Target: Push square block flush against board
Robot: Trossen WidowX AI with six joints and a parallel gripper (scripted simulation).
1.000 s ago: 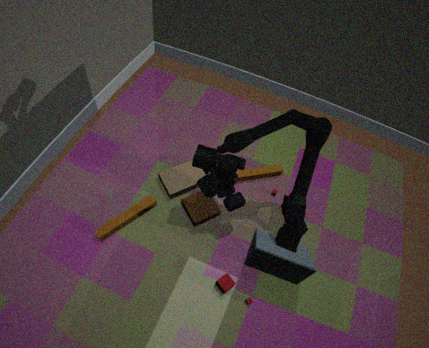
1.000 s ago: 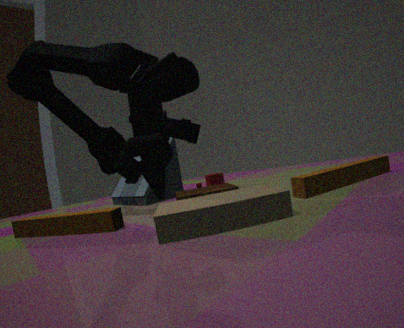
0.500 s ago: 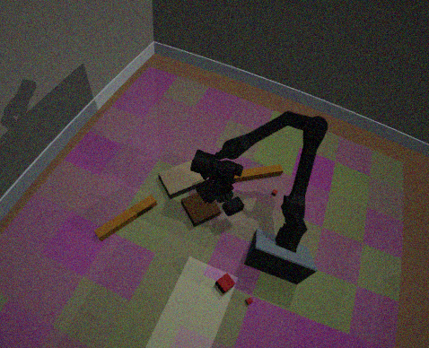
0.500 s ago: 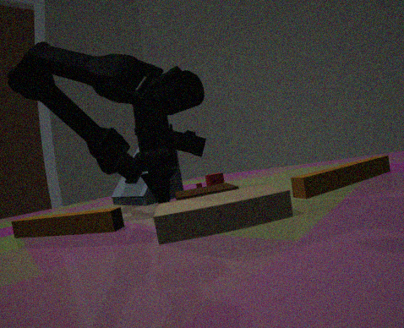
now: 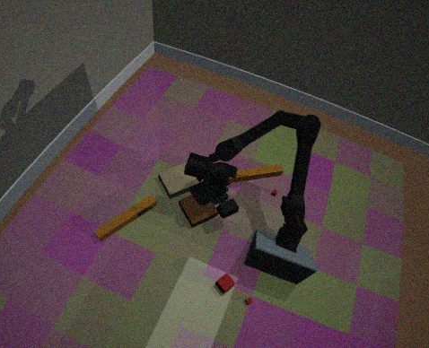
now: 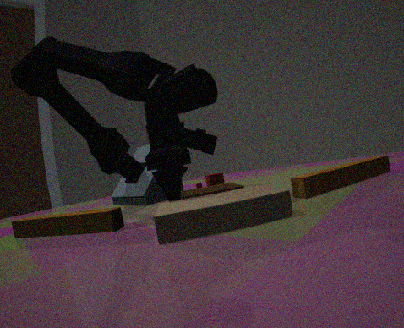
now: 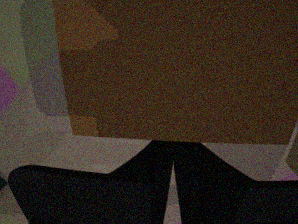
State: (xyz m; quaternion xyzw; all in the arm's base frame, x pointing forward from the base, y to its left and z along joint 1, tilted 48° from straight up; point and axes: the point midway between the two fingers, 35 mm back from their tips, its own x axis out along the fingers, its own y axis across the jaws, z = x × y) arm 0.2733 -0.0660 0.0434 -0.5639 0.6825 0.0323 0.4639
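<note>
The brown square block [image 5: 198, 213] [image 6: 216, 188] [image 7: 175, 75] lies flat on the patterned floor. The tan board [image 5: 175, 180] [image 6: 225, 217] lies flat beside it, towards the back left in the top view, with a narrow strip of floor between them. My gripper [image 6: 174, 199] [image 7: 173, 133] is shut and empty, pointing down. Its tips are low at one side of the block, at the block's lower edge in the wrist view; whether they touch it I cannot tell. In the top view the arm hides the fingertips and part of both the block and the board.
One orange bar [image 5: 126, 217] [image 6: 343, 177] lies left of the block in the top view. Another orange bar [image 5: 261, 172] [image 6: 68, 224] lies behind the hand. A red cube [image 5: 225, 283] [image 6: 215, 179] and two tiny red cubes [image 5: 249, 300] [image 5: 274, 192] lie farther off.
</note>
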